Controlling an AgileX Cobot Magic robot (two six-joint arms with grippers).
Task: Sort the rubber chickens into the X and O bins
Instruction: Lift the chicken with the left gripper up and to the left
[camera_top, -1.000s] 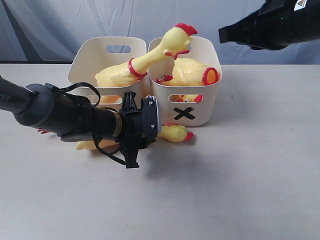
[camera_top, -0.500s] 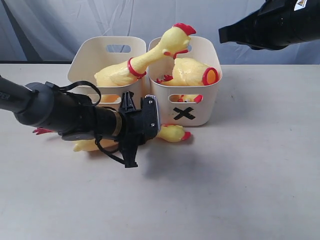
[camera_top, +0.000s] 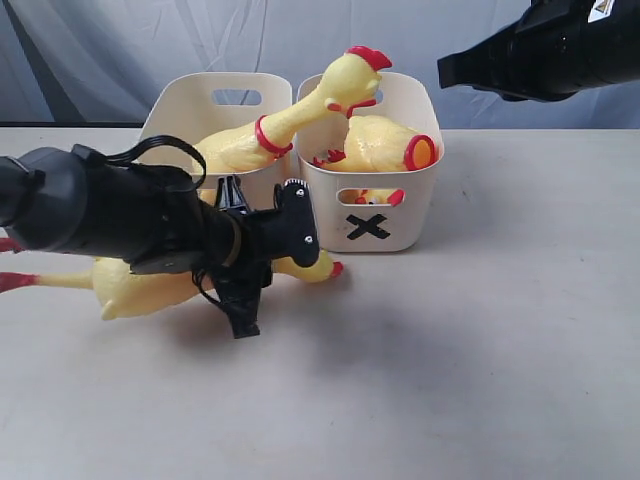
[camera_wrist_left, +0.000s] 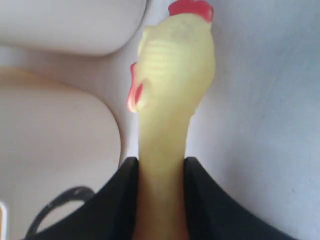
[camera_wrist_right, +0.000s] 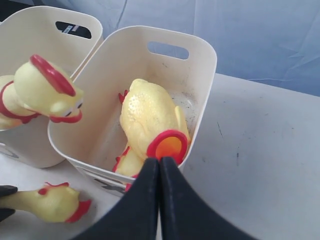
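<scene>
My left gripper (camera_top: 283, 255) is shut on the neck of a long-necked whole rubber chicken (camera_top: 130, 285), held just above the table in front of the bins. Its head (camera_wrist_left: 172, 75) sticks out past the fingers. A second whole chicken (camera_top: 250, 145) lies in the left bin (camera_top: 190, 100), whose mark is hidden, and its head (camera_wrist_right: 50, 90) leans over the X bin (camera_top: 400, 235). A headless body (camera_wrist_right: 150, 110) lies in the X bin, and a yellow and red piece (camera_top: 375, 197) shows through its slot. My right gripper (camera_wrist_right: 160, 162) is shut and empty above that bin's near right corner.
The two bins stand side by side at the back of the light table (camera_top: 480, 350). A grey-blue cloth backdrop (camera_top: 120, 40) hangs behind them. The right arm (camera_top: 540, 50) hangs high at the back right.
My left arm has risen and drawn back to the left with the chicken. The chicken's head has slid left along the X bin's front, and its body and feet now show at the left.
</scene>
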